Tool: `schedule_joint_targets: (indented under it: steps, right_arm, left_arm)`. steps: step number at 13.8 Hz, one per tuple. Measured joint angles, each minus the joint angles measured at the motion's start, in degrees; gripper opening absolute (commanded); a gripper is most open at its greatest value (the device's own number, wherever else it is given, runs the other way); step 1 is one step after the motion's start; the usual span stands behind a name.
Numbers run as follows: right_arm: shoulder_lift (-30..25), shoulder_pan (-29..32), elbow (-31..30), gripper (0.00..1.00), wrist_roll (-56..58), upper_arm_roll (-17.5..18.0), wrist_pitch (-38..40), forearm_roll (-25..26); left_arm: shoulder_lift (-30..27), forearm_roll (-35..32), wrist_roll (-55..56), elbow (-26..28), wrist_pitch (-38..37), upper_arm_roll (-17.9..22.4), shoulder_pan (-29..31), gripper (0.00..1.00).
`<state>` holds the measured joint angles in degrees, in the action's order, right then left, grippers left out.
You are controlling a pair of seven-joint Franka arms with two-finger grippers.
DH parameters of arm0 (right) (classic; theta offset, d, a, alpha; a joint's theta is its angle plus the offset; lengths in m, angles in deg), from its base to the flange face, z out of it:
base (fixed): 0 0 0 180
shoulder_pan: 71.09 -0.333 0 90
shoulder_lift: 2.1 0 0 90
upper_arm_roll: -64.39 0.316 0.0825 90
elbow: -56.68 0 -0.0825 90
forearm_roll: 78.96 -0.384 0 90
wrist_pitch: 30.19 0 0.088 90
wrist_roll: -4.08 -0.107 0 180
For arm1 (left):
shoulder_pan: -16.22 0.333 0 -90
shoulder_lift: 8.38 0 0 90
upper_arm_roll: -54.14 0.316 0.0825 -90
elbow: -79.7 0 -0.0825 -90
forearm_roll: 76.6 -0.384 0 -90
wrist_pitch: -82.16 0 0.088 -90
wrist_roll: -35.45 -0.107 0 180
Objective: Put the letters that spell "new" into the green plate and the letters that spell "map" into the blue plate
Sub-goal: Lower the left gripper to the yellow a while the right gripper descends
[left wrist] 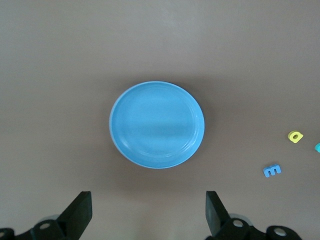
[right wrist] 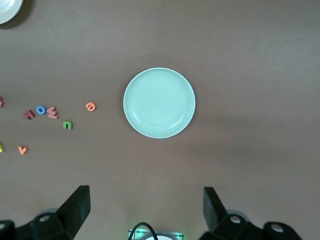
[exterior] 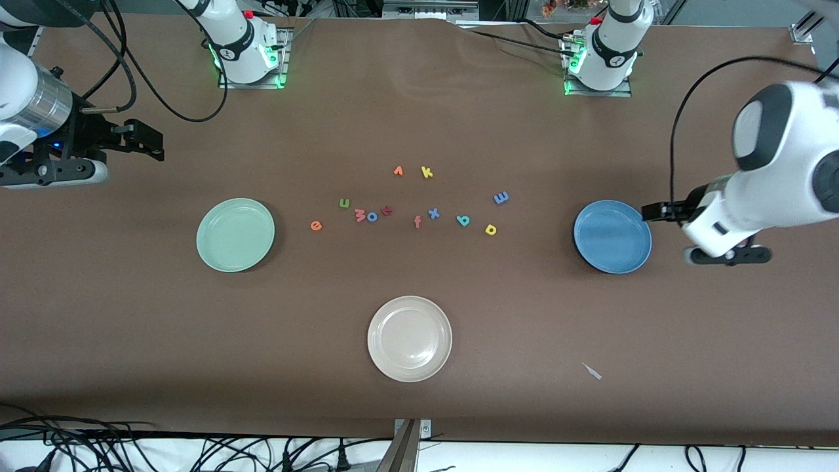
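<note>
Mint-green plate [exterior: 235,235]; medium-blue plate [exterior: 612,236]; beige-white plate [exterior: 409,338]; brown table [exterior: 131,328]; green n [exterior: 345,203].

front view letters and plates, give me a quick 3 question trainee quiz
1. True or false: the green plate already holds a letter.
2. Which letter lies closest to the green plate? A) orange e B) blue m C) yellow k
3. Fill in: the plate nearest the front camera is the ____ plate.

Key: 1 false; 2 A; 3 beige-white
</note>
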<state>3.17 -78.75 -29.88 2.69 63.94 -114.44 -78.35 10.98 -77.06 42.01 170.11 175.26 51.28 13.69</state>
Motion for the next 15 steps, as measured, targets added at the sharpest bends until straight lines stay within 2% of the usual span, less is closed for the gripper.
schedule_joint_targets:
  steps: [4, 8, 10, 12, 15]
  right_arm:
    - [1.5, 0.0, -1.5, 1.0, -0.6, 0.0, -2.8, -0.4]
    - [4.7, -0.2, -2.0, 1.0, -0.7, 0.3, -5.7, -0.7]
    - [6.5, -0.6, -2.2, 1.0, -1.6, 0.5, -7.8, -1.0]
    - [7.5, -1.0, -3.7, 1.0, -3.2, 0.6, -11.0, -2.1]
    - [8.0, -1.2, -10.1, 1.0, -8.9, 3.4, -21.4, -2.7]
  left_arm:
    - [7.0, 4.2, 2.2, -0.6, 9.1, -0.3, -7.7, 1.0]
    - [12.4, 4.8, 4.1, 0.1, 18.8, -0.4, -15.6, 1.0]
    - [13.5, 4.8, 4.3, 3.6, 26.3, -0.4, -18.7, 1.0]
    - [13.7, 3.6, 6.8, 9.6, 34.5, -0.4, -21.9, 1.0]
    - [13.8, 0.1, 13.2, 16.8, 44.1, -0.4, -25.3, 1.0]
